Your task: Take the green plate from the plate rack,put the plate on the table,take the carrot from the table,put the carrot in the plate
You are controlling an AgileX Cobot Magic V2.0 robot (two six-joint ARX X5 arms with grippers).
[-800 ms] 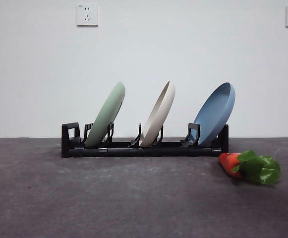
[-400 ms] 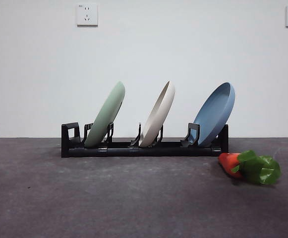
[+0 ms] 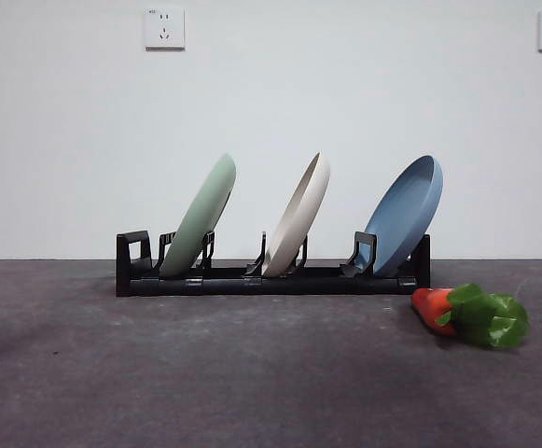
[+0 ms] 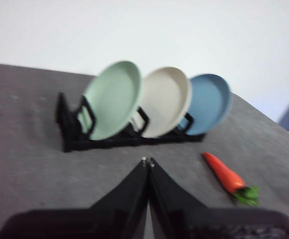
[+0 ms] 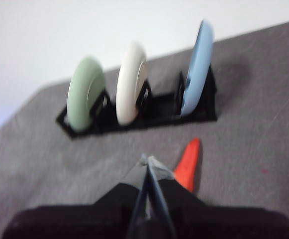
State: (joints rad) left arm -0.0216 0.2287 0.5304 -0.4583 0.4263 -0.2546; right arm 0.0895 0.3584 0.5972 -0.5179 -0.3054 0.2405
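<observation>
**Green plate racked, carrot on table, both grippers clear**

Green plate (image 3: 201,217) on edge in leftmost occupied slot of plate rack (image 3: 271,277), leaning right in front view, rim top tilted toward cream-white plate (image 3: 298,215); dusty-blue plate (image 3: 406,213) in right end slot, same lean. Pale sage, matte, raised rim, hollow face toward left wrist camera. Carrot (image 3: 468,315) flat on table (image 3: 205,373), just right of and nearer than rack's right end, long axis slanting away from rack, orange tip toward rack, leafy green top pointing away right. Stubby orange-red body. Left gripper (image 4: 146,162) above table, well short of rack, aimed between green and cream plates, jaws pressed together, nothing pinched. Right gripper (image 5: 148,160) likewise pressed together, empty, carrot well below and beyond its tips, untouched; view blurred.
</observation>
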